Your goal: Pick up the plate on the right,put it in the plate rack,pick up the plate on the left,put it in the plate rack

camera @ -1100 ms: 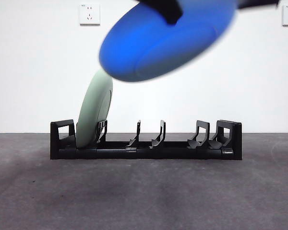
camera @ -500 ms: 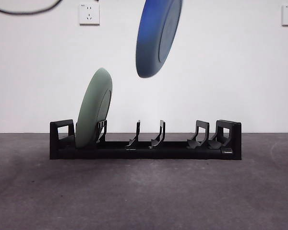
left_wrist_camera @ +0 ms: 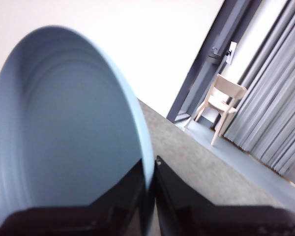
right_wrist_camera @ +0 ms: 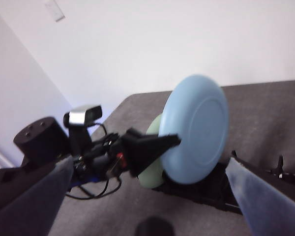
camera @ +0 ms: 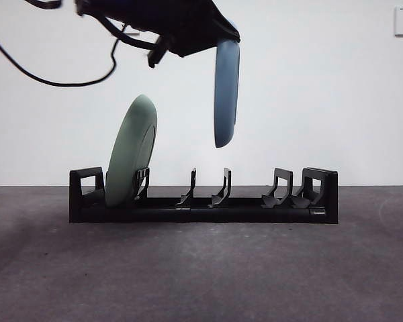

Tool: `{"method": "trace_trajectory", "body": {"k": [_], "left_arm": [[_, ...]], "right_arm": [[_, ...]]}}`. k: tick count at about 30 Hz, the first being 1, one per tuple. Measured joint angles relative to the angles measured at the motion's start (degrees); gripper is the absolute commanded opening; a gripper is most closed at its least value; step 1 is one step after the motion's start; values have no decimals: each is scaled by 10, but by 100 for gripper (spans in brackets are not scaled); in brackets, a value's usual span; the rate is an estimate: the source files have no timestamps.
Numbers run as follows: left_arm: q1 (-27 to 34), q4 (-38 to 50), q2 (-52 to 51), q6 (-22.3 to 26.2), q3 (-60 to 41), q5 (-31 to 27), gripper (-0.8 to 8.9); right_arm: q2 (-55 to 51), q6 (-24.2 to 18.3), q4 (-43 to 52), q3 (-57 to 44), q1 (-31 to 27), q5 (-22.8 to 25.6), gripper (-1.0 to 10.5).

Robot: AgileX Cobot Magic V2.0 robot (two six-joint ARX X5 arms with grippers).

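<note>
Front view: the left hand (camera: 218,41), clamped on the round blue plate (camera: 226,94), must lower it into the long black slotted plate rack (camera: 203,199); the right hand hangs spread, empty.

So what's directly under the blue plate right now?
The blue plate hangs upright from the left hand, shut on its rim. Below it stand the plate rack's open middle dividers; nothing touches it. The green plate sits further along the rack.
</note>
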Motion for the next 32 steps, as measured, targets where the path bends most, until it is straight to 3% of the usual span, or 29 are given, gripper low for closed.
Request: {"method": "trace_trajectory", "body": {"k": [7, 15, 32], "left_arm": [[2, 1, 7, -8, 29, -50, -9], [8, -12, 24, -8, 29, -54, -9], [10, -50, 65, 2, 28, -48, -9]], "right_arm": [[2, 0, -2, 0, 0, 0, 562], [3, -4, -2, 0, 0, 0, 495], [3, -11, -2, 0, 0, 0, 495]]}}
